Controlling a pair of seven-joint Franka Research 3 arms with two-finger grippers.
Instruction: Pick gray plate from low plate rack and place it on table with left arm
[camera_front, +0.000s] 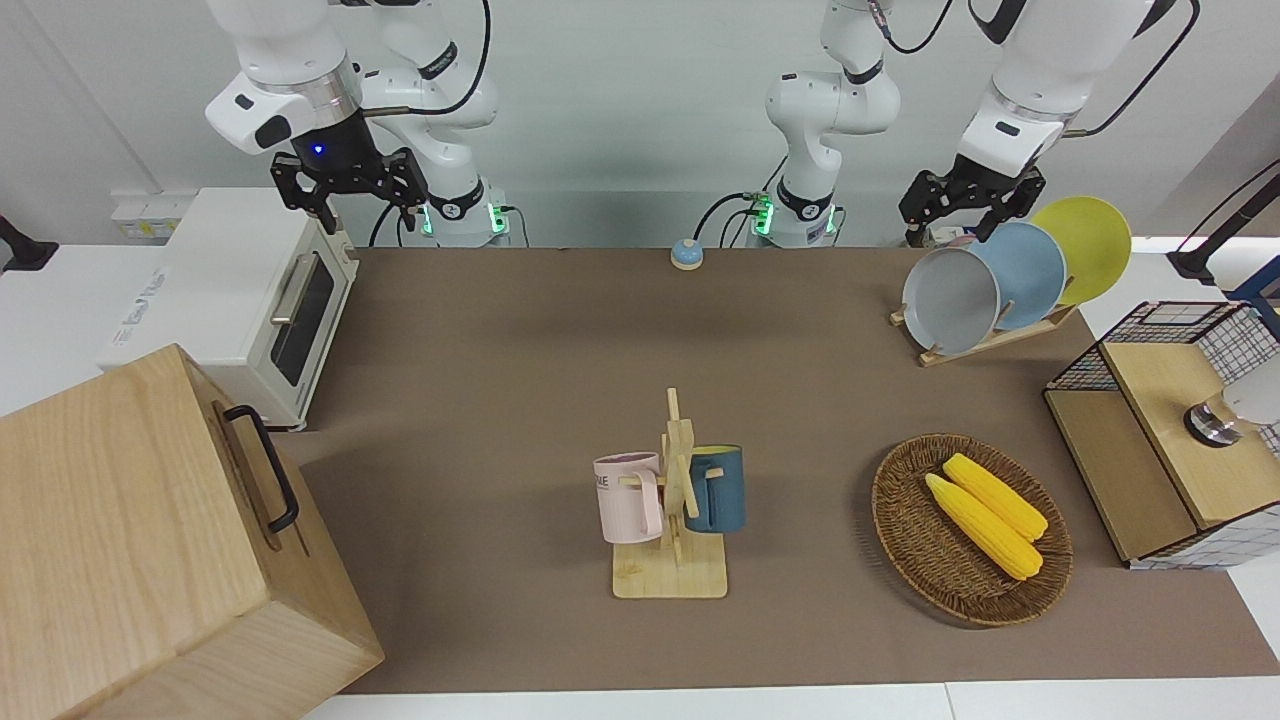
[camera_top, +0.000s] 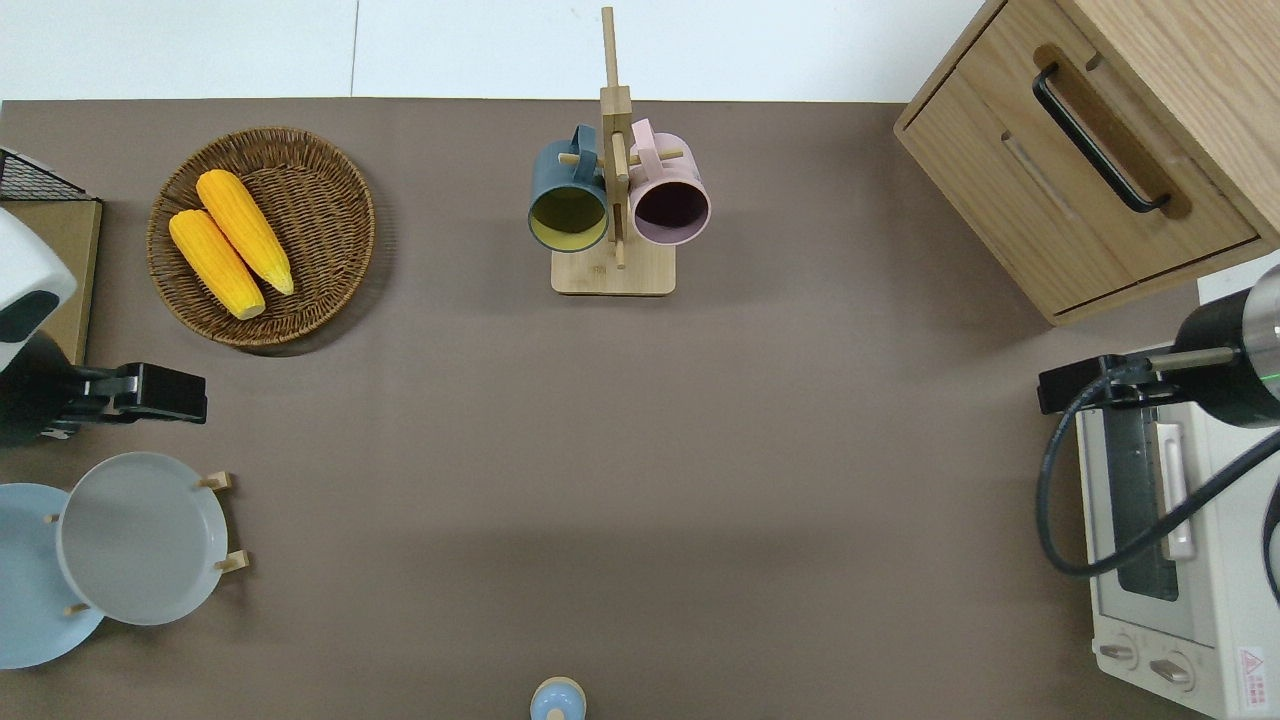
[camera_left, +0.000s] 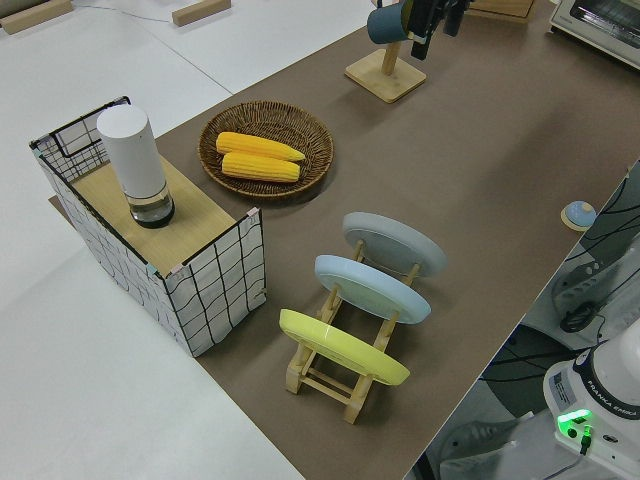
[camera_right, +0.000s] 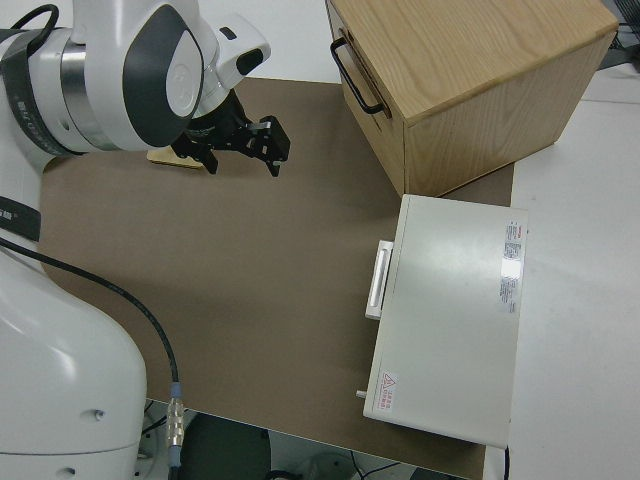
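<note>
The gray plate (camera_front: 950, 300) leans in the slot of the low plate rack (camera_front: 985, 340) that is farthest from the robots, at the left arm's end of the table (camera_front: 520, 380). It also shows in the overhead view (camera_top: 140, 538) and the left side view (camera_left: 395, 243). A light-blue plate (camera_front: 1030, 268) and a yellow plate (camera_front: 1090, 245) lean in the slots nearer to the robots. My left gripper (camera_front: 965, 210) is open and empty in the air; the overhead view (camera_top: 165, 393) shows it over bare table between the rack and the wicker basket. My right arm is parked, its gripper (camera_front: 345, 190) open.
A wicker basket (camera_top: 330, 170) holds two corn cobs. A wooden mug stand (camera_front: 672, 570) with a pink and a dark-blue mug stands mid-table. A wire-sided box (camera_left: 215, 285) carries a white cylinder. A toaster oven (camera_front: 230, 290), a wooden cabinet (camera_front: 120, 540) and a small blue knob (camera_front: 686, 254) are also here.
</note>
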